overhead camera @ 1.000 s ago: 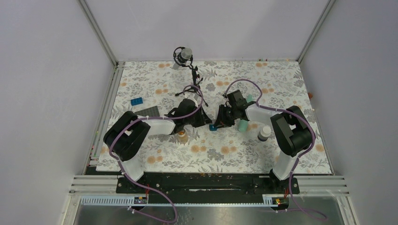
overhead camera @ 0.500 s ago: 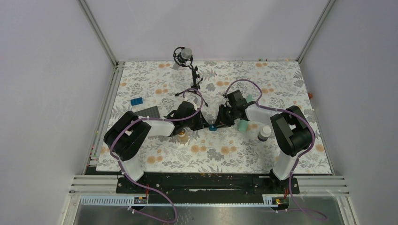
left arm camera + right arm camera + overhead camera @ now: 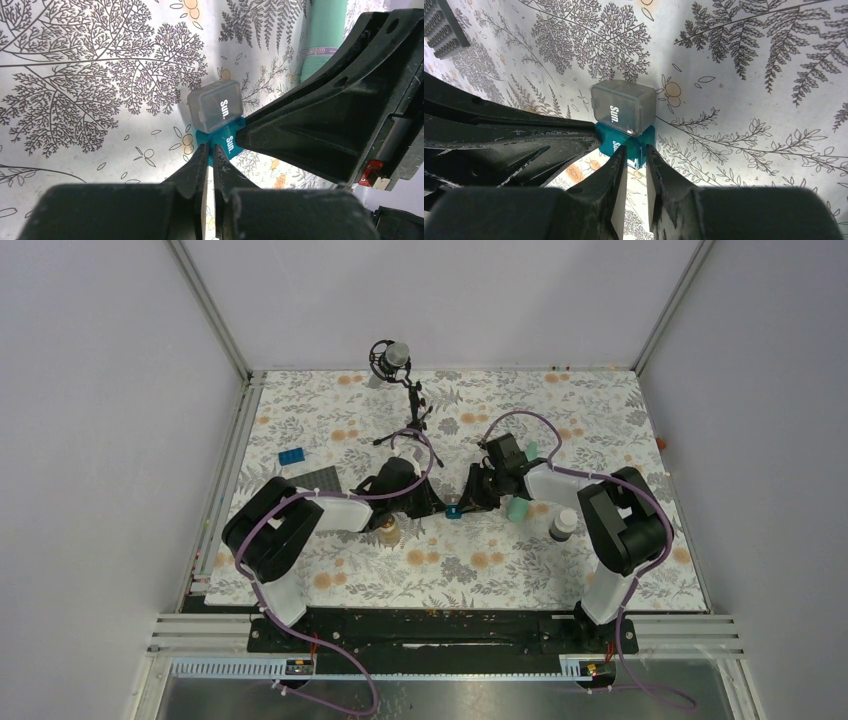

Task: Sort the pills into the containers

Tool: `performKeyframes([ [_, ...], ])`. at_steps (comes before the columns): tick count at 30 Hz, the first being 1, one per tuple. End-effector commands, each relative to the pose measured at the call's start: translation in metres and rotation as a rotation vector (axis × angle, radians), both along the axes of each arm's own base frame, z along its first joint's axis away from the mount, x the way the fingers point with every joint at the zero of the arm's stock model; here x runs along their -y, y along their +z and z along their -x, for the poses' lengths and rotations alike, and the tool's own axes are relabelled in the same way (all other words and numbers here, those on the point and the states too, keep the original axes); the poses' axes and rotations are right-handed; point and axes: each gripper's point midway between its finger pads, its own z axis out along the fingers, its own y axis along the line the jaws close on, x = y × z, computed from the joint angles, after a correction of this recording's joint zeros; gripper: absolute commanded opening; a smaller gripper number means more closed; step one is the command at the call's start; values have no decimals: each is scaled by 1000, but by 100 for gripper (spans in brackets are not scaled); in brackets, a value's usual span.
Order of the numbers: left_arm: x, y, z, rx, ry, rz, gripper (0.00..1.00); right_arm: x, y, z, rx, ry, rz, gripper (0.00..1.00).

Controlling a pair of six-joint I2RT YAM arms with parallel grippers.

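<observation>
Just ahead, the teal box (image 3: 605, 136) touches the tips of the right hand (image 3: 635, 150).

Lab cell: white walls (image 3: 100, 390), aluminium frame (image 3: 205, 302)

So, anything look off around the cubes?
The grey cube and teal cube lie detached from the mint strip. They touch each other, and both read "Sun.", which is an odd duplicate. The left hand and right hand both nip at the teal cube from opposite sides.
</observation>
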Motion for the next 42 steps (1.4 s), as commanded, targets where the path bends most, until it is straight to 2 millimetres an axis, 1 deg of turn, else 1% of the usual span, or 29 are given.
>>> performKeyframes([
  [1,-12,-42,26,-85,-9,-92,0,16,-27,11,-30,-37,109,21],
  [4,-5,-24,18,-50,0,-53,0,14,-17,6,-9,-32,100,22],
  [6,-1,-6,10,-16,9,-24,5,12,-9,2,6,-30,93,24],
  [8,3,15,0,22,22,-1,12,11,1,-3,26,-33,94,27],
  [10,4,41,-11,74,37,25,17,10,12,-10,54,-43,95,32],
  [12,3,59,-19,113,49,35,19,9,22,-14,53,-63,94,32],
  [15,-6,79,-25,156,73,21,20,7,35,-20,68,-97,92,35],
  [19,-26,94,-25,194,120,14,23,4,44,-25,126,-109,124,49],
  [23,-47,108,-20,245,162,-14,28,-4,46,-25,187,-44,211,72],
  [24,-52,111,-19,258,173,-22,30,-5,46,-26,204,-29,237,78],
  [25,-56,116,-17,275,179,-23,32,-6,44,-27,216,-21,272,81],
  [28,-72,130,-15,324,226,-36,42,-3,39,-34,244,-14,399,90],
  [29,-76,134,-13,336,236,-39,46,-1,35,-35,249,-10,436,91],
  [31,-83,140,-11,356,254,-47,55,-1,30,-36,263,-2,491,92],
  [33,-89,146,-9,374,269,-52,62,-3,25,-36,271,12,526,90],
  [35,-95,150,-7,387,283,-53,69,-4,21,-37,266,22,549,82],
  [37,-97,151,-5,393,287,-51,73,-5,14,-36,245,39,570,72],
  [42,-99,148,-1,389,286,-43,76,-10,8,-36,221,35,569,65],
])
